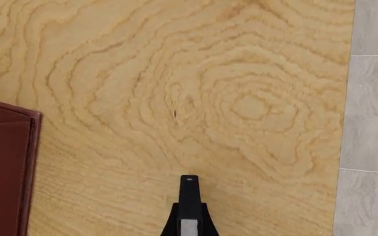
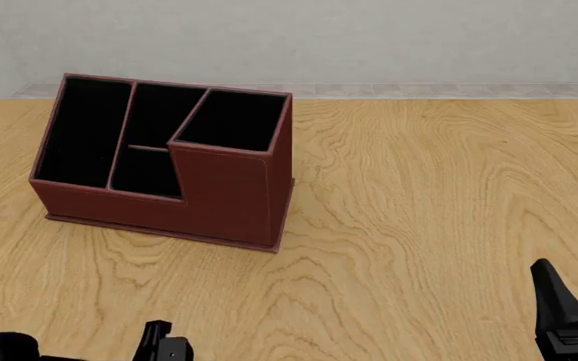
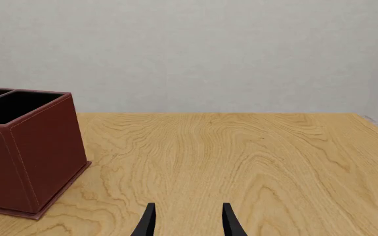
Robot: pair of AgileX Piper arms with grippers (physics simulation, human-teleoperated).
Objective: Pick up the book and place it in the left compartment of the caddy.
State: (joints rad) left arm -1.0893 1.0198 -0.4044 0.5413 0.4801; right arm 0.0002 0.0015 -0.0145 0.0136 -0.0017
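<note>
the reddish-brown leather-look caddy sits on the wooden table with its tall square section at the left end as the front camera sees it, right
Not quite. The reddish-brown leather-look caddy does sit on the wooden table, but its tall square section is at the right end, as the front view shows. The long narrow black-lined slot is at the left, lower end.

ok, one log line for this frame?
book: not in view | reddish-brown leather caddy: upright, compartments look empty | left claw: shut | right claw: open, empty
</note>
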